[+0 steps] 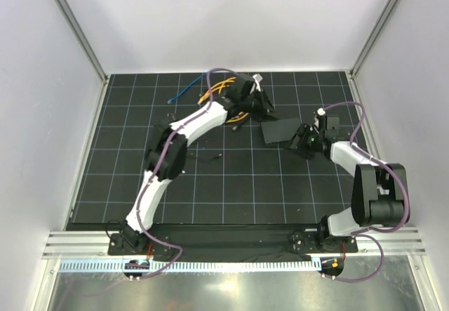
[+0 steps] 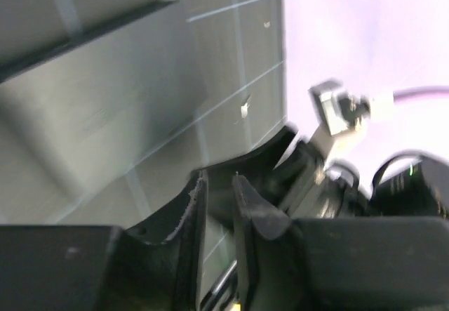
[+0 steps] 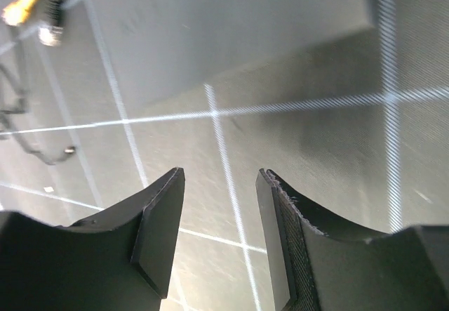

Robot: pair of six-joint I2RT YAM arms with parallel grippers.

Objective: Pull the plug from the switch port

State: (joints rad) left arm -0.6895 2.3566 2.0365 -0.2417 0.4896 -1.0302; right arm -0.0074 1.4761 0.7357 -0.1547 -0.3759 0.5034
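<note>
The flat matte-black switch box (image 1: 280, 130) lies on the gridded mat right of centre, and its top fills the upper part of the right wrist view (image 3: 245, 30). Its port does not show. A plug (image 3: 50, 30) on an orange cable lies on the mat left of the box, apart from it. My right gripper (image 1: 296, 141) hovers at the box's right end, open (image 3: 221, 174), with only mat between its fingers. My left gripper (image 1: 263, 102) hangs just behind the box's far left corner, jaws a narrow gap apart (image 2: 219, 177), gripping nothing I can see.
A tangle of orange cables (image 1: 224, 86) and a blue cable (image 1: 184, 90) lie at the back, under the left arm. A small black lump with thin wire (image 1: 214, 156) sits mid-mat. The right arm's wrist (image 2: 337, 107) shows close to the left gripper. White walls surround the mat.
</note>
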